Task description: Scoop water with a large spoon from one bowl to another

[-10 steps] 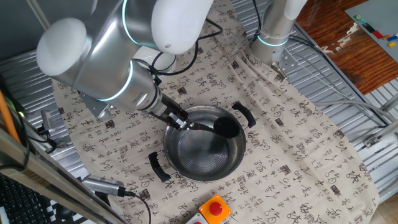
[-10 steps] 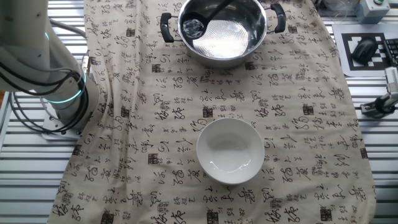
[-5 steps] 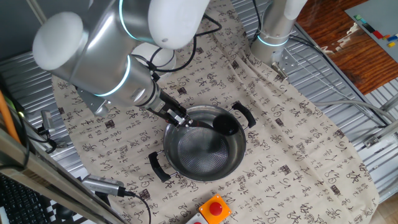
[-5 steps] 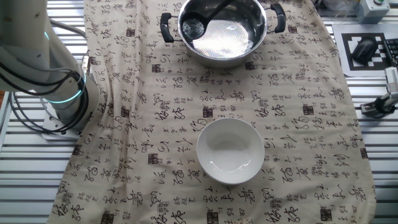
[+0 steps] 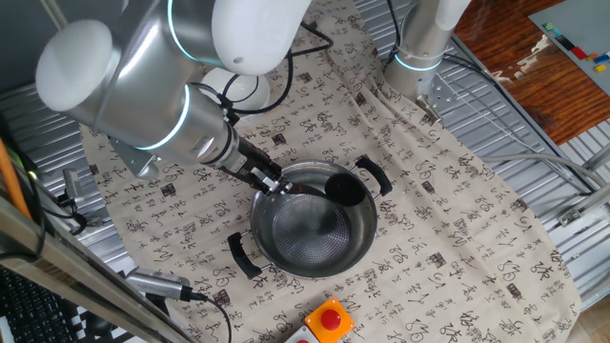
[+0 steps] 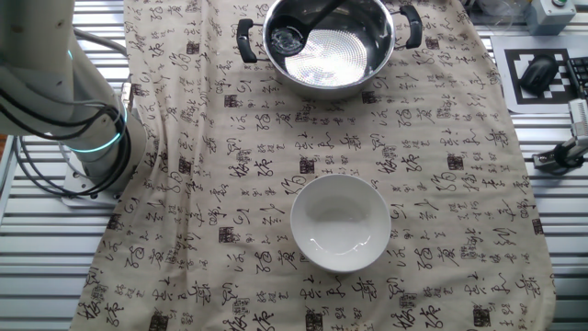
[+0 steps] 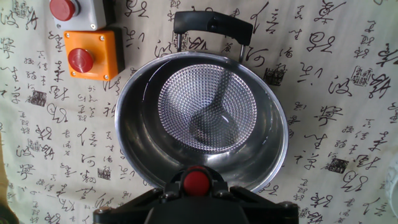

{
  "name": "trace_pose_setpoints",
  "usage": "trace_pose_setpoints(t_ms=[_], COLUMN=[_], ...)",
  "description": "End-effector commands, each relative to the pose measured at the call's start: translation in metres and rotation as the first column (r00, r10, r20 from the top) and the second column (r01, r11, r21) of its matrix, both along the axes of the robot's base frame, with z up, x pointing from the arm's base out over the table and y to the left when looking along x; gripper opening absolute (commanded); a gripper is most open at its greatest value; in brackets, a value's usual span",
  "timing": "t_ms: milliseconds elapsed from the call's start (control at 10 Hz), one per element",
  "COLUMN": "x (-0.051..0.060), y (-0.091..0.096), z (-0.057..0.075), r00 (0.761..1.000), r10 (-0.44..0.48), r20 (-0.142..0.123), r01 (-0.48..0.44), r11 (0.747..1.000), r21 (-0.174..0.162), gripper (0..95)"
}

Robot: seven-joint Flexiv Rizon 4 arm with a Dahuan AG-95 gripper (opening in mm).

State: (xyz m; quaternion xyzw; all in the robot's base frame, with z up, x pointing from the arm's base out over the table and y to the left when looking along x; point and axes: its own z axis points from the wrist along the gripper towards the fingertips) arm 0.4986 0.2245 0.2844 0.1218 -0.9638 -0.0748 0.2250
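Note:
The steel pot (image 5: 286, 243) stands on the patterned cloth, and it also shows at the top of the other fixed view (image 6: 363, 55) and in the hand view (image 7: 140, 118). The black ladle has its scoop (image 5: 345, 191) raised near the pot's rim by the far wall, and the scoop (image 6: 286, 39) sits at the pot's left side with water in it. My gripper (image 5: 268, 181) is shut on the ladle's handle well above the pot. In the hand view my gripper (image 7: 196, 190) holds the handle's red tip (image 7: 196, 181). The white bowl (image 6: 340, 223) stands apart on the cloth, untouched.
A red button on an orange box (image 7: 92, 55) and another on a grey box (image 7: 74, 11) sit beside the pot. The red button (image 5: 330, 318) is by the pot's near side. Another arm's base (image 5: 419, 48) stands at the cloth's far edge, and it also shows in the other fixed view (image 6: 87, 138).
My gripper has moved slightly left and away from the pot's middle with the ladle handle. The scoop has shifted a little near the pot's rim and the water ripples.

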Motion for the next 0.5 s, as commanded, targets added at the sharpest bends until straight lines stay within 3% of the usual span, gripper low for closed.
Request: trace_pose_setpoints(t_ms=[100,500], x=[-0.0017,-0.0017], y=[-0.0005,-0.0005], z=[-0.0013,-0.0013], r00=[1.000,1.000], r10=[0.002,0.009], r20=[0.008,0.013], r01=[-0.002,-0.009], r11=[1.000,1.000], r21=[0.003,0.010], gripper=[0.0,0.0])
